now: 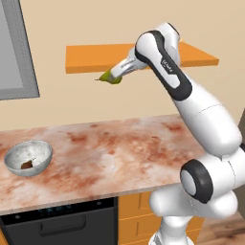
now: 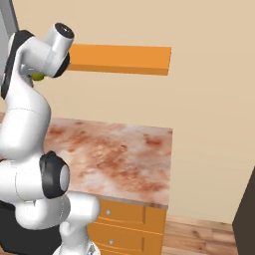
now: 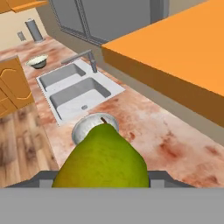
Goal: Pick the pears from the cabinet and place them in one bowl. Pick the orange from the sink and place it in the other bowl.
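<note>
We record one marbled reddish surface (image 1: 119, 148), running below one flat orange cabinet (image 1: 91, 57) slab fixed to the beige wall. One white arm (image 1: 201, 119) reaches up and left, its forearm crossing the front of the cabinet slab and hiding part of it. In the hand view, one double-basin sink (image 3: 78, 89) with an angular grey faucet (image 3: 85, 57) is set into the surface. Bowls counted: two. One grey speckled bowl (image 1: 28, 157) sits at the left end of the surface and holds one dark brown pear (image 1: 27, 164); one pale cream bowl (image 3: 37, 61) stands on the surface beyond the sink. Pears counted: two. The second, one yellow-green pear (image 1: 111, 77), is pinched in the pincer (image 1: 115, 74), held in the air just below the cabinet's front edge, well above the surface. In the hand view this pear (image 3: 103, 162) partly covers the speckled bowl beyond it.
</note>
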### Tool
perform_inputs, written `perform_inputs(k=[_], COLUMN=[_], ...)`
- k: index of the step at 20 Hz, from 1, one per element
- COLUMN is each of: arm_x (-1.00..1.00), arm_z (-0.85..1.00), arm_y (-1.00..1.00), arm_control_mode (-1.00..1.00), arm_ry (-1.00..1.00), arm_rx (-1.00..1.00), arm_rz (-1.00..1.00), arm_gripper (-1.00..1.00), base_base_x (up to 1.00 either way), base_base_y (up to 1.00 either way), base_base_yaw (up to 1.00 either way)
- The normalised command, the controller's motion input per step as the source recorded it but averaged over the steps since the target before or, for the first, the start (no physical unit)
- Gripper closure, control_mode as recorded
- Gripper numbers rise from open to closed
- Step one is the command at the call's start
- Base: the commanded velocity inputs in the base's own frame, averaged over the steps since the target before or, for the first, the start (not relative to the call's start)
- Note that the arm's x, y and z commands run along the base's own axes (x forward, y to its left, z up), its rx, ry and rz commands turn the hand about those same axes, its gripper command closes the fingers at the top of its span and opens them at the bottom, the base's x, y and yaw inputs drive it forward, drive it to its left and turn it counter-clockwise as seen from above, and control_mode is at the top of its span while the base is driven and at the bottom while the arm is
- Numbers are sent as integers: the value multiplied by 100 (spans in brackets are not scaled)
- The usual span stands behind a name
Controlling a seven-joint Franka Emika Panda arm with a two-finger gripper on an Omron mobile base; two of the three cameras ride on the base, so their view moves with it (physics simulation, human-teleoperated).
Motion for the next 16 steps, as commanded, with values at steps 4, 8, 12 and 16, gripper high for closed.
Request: perform_inputs(k=[4, 8, 12, 16], arm_x=[-10, -2, 2, 8], arm_z=[-25, -27, -29, -31], arm_y=[46, 43, 41, 44], arm_control_mode=[-100, -100, -100, -100], arm_ry=[1, 1, 0, 2], arm_rx=[0, 0, 0, 0], arm_rz=[0, 0, 0, 0], arm_gripper=[100, 100, 100, 100], base_base_x=[0, 0, 0, 0], base_base_y=[0, 0, 0, 0], base_base_yaw=[0, 0, 0, 0])
